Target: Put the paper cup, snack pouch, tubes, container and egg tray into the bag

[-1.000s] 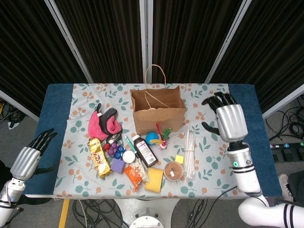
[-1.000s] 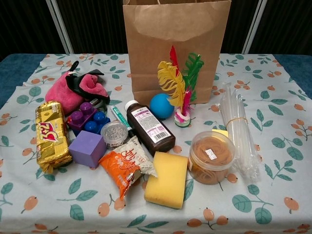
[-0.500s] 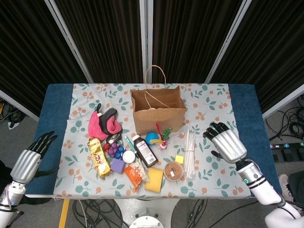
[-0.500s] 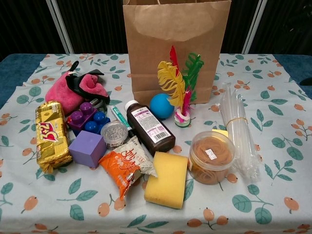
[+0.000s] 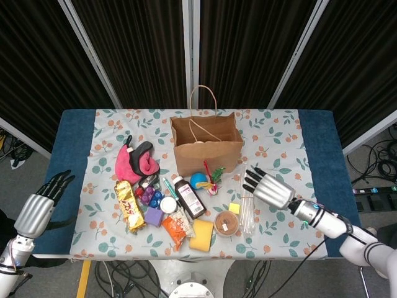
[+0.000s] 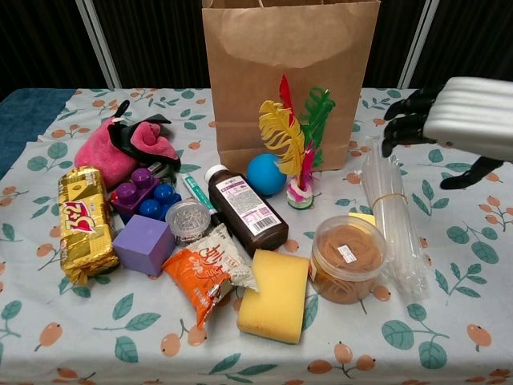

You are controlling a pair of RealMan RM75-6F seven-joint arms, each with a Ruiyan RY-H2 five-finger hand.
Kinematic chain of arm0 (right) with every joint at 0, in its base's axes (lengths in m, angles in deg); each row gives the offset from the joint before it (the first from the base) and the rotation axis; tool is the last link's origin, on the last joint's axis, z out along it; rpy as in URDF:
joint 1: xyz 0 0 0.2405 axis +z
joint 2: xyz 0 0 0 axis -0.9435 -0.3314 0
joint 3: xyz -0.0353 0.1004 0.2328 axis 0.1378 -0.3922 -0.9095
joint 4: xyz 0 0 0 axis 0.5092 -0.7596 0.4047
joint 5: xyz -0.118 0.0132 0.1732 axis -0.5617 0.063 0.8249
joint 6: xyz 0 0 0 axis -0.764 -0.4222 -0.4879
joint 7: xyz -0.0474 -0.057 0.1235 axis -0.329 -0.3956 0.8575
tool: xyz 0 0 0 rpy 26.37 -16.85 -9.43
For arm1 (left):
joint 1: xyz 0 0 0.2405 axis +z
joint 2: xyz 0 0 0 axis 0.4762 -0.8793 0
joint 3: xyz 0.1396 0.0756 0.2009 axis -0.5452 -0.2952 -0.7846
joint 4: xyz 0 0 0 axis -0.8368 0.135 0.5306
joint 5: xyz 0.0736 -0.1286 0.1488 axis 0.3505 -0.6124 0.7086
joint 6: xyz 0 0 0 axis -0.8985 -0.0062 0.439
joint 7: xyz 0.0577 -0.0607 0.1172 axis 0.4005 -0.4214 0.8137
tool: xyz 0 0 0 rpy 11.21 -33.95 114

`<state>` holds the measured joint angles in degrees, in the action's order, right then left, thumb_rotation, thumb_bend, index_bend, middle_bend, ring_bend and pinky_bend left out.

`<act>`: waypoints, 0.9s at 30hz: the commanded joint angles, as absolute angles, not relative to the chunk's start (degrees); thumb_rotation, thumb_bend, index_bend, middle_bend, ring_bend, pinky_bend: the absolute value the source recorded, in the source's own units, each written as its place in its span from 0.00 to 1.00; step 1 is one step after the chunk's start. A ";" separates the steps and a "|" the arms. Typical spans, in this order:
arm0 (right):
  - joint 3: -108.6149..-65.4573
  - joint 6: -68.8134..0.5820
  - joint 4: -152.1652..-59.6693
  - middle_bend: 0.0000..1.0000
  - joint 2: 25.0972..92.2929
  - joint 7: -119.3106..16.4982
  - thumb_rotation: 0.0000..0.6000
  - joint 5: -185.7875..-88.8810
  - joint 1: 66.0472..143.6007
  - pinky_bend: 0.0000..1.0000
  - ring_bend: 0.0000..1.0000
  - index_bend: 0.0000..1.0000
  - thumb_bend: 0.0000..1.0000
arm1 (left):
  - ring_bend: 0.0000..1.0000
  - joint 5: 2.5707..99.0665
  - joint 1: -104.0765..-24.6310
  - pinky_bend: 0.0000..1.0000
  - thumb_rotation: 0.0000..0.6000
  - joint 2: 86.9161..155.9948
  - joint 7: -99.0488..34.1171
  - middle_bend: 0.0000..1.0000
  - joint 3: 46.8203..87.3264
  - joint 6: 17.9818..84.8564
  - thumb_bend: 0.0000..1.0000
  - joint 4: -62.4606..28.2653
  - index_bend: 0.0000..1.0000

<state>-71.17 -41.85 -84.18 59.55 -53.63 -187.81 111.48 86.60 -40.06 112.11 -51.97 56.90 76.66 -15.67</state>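
Just below the right hand (image 6: 469,120), which hovers with fingers spread and holds nothing, lies the bundle of clear tubes (image 6: 391,216), with the round lidded container (image 6: 347,257) beside it toward the table's front edge and the orange snack pouch (image 6: 210,271) further to the hand's left. Beyond the hand, the brown paper bag (image 5: 206,144) stands upright and open, its inside hidden. No paper cup or egg tray is identifiable, so the packing seems barely begun, and the left hand (image 5: 42,202) hangs empty and open off the table.
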 commanded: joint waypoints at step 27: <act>-66.52 -38.33 -91.42 0.28 55.43 -55.86 1.00 -187.87 115.60 0.28 0.14 0.29 0.00 | 0.11 85.26 -40.61 0.26 1.00 112.54 -54.84 0.14 57.68 75.71 0.03 -14.00 0.10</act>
